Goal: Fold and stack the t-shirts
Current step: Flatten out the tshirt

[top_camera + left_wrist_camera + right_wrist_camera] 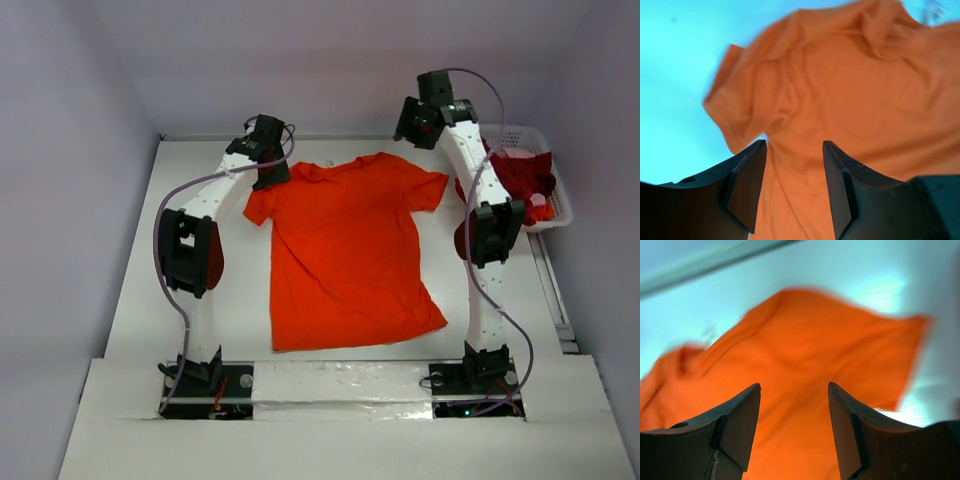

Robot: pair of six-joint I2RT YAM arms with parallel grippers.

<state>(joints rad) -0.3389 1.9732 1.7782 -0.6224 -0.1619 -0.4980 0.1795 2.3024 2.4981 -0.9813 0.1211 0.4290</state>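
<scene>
A bright orange-red t-shirt point(350, 250) lies spread flat on the white table, collar at the far side and hem towards the arm bases. My left gripper point(273, 173) hovers over its left sleeve. In the left wrist view the left gripper point(794, 145) is open, with the sleeve and shoulder cloth point(805, 90) below and nothing between the fingers. My right gripper point(411, 126) hangs above the right sleeve. The right wrist view shows the right gripper point(794, 386) open over blurred orange cloth point(805, 355). A dark crimson t-shirt point(520, 175) lies bunched in the basket.
A white lattice basket point(558, 180) stands at the back right of the table, with a bit of pink cloth point(512, 153) on top of the crimson shirt. The back wall rises just beyond the shirt's collar. Bare table point(190, 330) lies to the left of the shirt.
</scene>
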